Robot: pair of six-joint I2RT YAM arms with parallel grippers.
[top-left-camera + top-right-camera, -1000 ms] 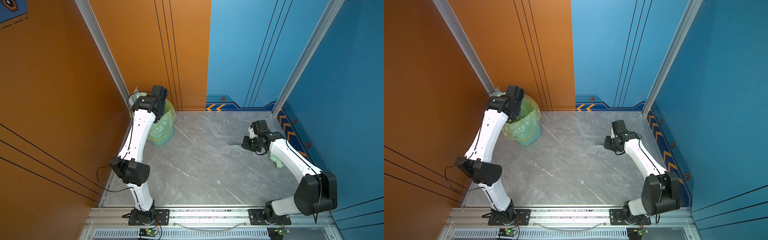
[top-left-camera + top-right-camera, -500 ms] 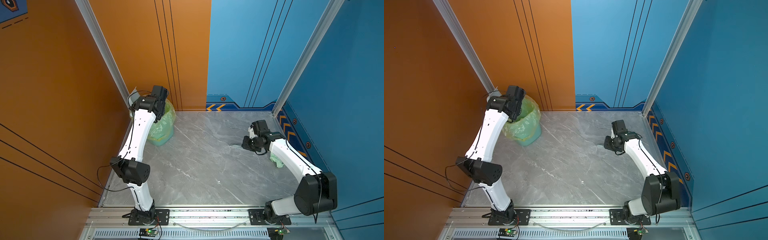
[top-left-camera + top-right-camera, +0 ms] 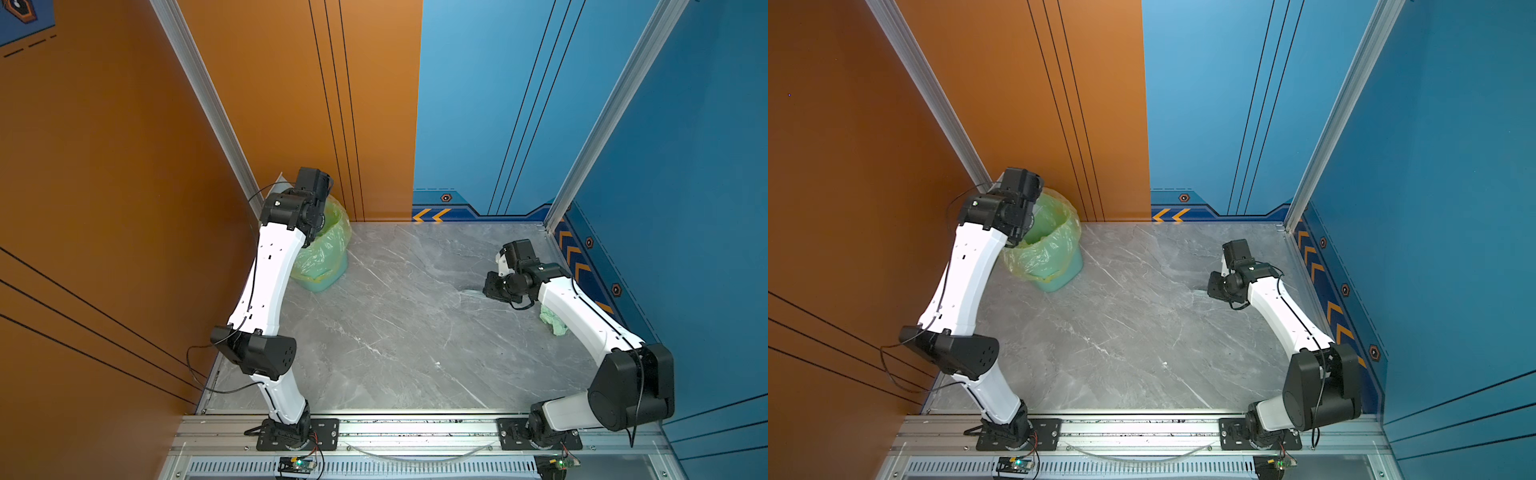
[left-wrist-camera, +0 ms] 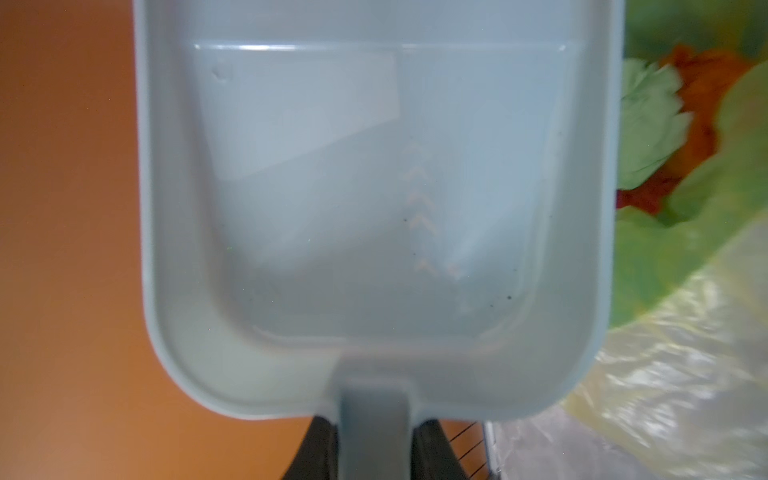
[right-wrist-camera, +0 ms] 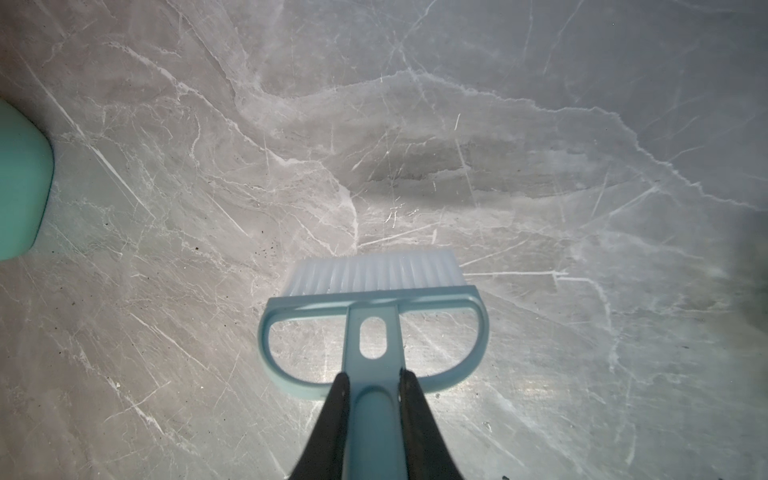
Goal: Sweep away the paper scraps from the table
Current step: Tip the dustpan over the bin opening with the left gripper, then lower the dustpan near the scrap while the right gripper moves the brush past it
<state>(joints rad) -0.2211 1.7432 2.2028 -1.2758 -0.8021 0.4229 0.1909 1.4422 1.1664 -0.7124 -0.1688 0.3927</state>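
Only the left arm was found to have moved since the earlier frames: the right arm was held in the same pose. Nearest the camera, in the lower part of both top views, no coloured paper was seen on the table (image 3: 395,340). Further up, at the right edge in a top view, one pale green scrap (image 3: 552,323) was left lying on the marble, partly tucked under the right forearm and close to the blue wall. Just beyond it the right gripper (image 5: 374,415) was closed on the handle of the brush (image 5: 376,291), whose bristles were pointed at bare marble, with no paper in that wrist view. Farthest away, at the upper left corner of the table, the left gripper (image 4: 374,440) was clamped on the handle of the dustpan (image 4: 374,187), held above the bin (image 3: 1059,278) with its yellow-green bag (image 3: 332,241). The pan was empty, and other paper scraps (image 4: 648,124), green and orange, were seen inside the bag. The emptying was judged done. To finish well, the pan would best be set with its lip flat on the table beside the last scrap. The brush would best be brought round to the wall side, so that the scrap is drawn into the pan, not pressed against the wall.
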